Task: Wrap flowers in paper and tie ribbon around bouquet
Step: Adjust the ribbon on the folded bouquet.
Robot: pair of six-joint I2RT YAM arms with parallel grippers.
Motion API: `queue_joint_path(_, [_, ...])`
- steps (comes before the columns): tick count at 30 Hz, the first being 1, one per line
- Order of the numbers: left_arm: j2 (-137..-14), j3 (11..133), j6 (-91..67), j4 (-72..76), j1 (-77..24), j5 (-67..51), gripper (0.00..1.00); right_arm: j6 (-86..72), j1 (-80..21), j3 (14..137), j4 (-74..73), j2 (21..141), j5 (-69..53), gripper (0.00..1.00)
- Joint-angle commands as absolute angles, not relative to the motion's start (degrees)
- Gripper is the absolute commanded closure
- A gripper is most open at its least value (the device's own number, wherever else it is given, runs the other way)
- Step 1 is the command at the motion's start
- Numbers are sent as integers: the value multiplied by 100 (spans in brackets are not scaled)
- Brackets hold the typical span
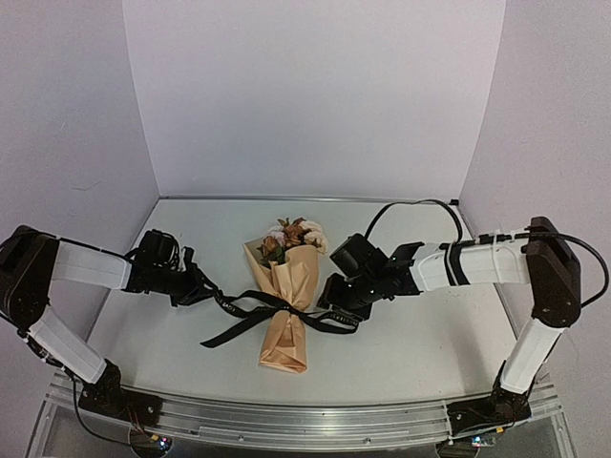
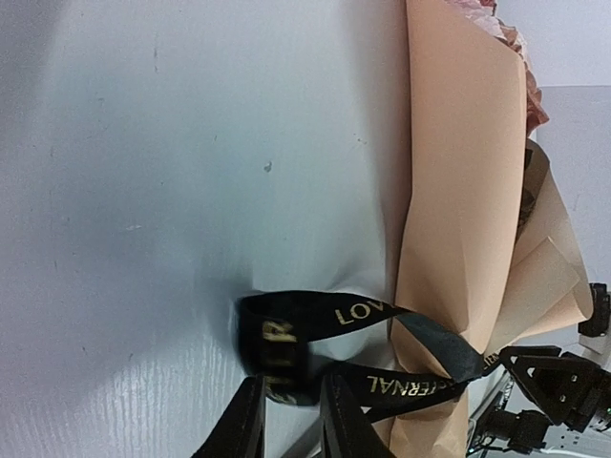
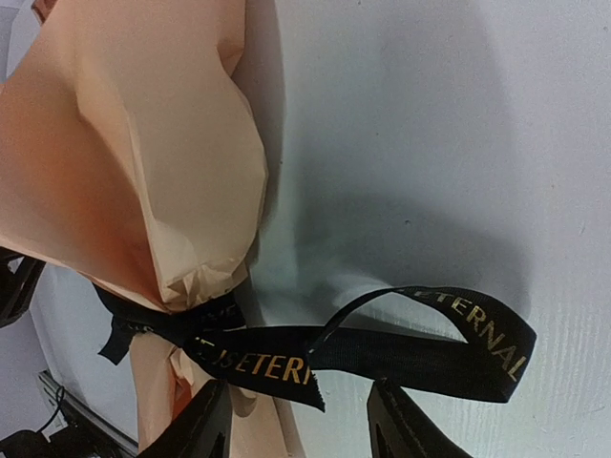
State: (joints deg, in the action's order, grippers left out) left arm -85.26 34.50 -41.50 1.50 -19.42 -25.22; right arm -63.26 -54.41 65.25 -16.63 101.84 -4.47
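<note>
White table (image 1: 430, 334), plain white walls behind. Mid-table, between the arms, lies the bouquet (image 1: 291, 277), wide end toward the far wall and narrow end toward the arm bases. The paper (image 1: 284, 345) is rolled into a cone that holds the flowers (image 1: 294, 233). Cream, pink and brown blooms show at the open end; the stems are hidden inside. The ribbon (image 1: 232, 327) wraps the cone's narrow part, with lettered tails lying on the table on both sides. The left gripper (image 2: 294, 384) is low, left of the cone, fingers narrowly apart. A ribbon loop passes through the gap; contact with the pads is unclear. The right gripper (image 3: 298, 391) is just right of the cone, jaws wide apart. A ribbon loop lies in front of its tips and is not pinched.
</note>
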Motion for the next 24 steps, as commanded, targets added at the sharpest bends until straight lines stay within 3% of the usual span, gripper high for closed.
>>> queue_joint_path(1, [-8109, 3366, -4146, 93, -1947, -2047, 68, -6647, -5517, 6686, -1449, 10268, -546, 50])
queue_joint_path(7, [-7368, 3514, -3906, -364, -2082, -1695, 54, -6744, -5520, 6664, -1302, 10388, -554, 59])
queue_joint_path(12, [-7028, 3782, -3699, -505, -2441, -1753, 49, -6815, -5520, 6680, -1211, 10502, -497, 65])
queue_joint_path(21, [-8274, 4927, -3343, 9, -3895, -2723, 60, -6789, -5471, 6634, -1169, 10494, -228, 99])
queue_joint_path(24, [-8821, 5420, -3311, 223, -4224, -2999, 65, -6776, -5472, 6600, -1169, 10460, -150, 100])
